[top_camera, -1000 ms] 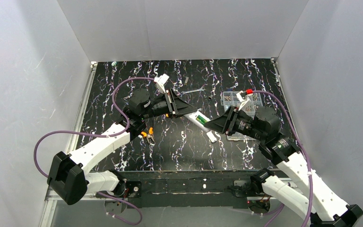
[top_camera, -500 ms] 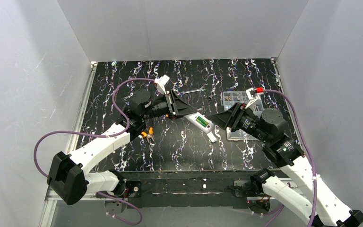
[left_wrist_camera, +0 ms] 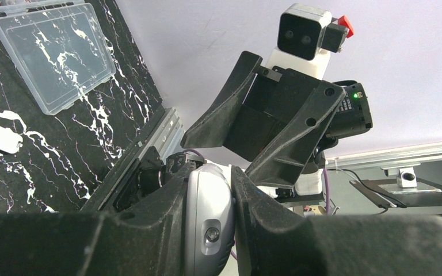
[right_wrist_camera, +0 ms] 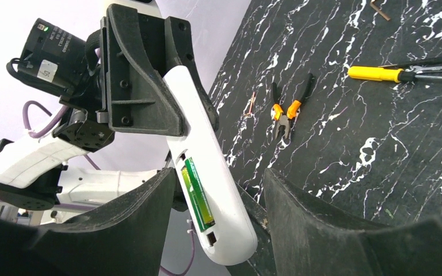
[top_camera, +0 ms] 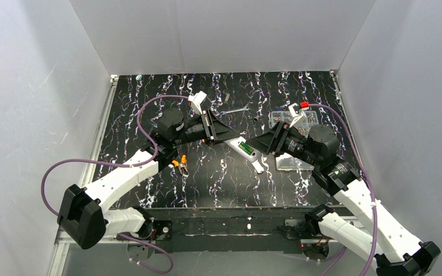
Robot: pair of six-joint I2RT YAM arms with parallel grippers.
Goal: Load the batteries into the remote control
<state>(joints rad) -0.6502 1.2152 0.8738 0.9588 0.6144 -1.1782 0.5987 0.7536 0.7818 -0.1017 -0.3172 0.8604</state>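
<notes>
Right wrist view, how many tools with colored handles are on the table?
2: orange-handled pliers near the middle, a yellow-handled screwdriver up right of them. More may hide behind the fingers.

Remote control (right_wrist_camera: 221,195): glossy white plastic; table (right_wrist_camera: 380,144): matt black marbled; box (left_wrist_camera: 57,57): clear plastic

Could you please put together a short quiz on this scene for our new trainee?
1. True or false: no gripper is holding the remote control.
2. What shows in the remote's open compartment? A) green batteries B) nothing at all C) a coiled wire
3. In a word, how do the jaws of the right gripper stand?

Key:
1. False: the left gripper is shut on it.
2. A.
3. Open, one finger on either side of the remote's free end.
</notes>
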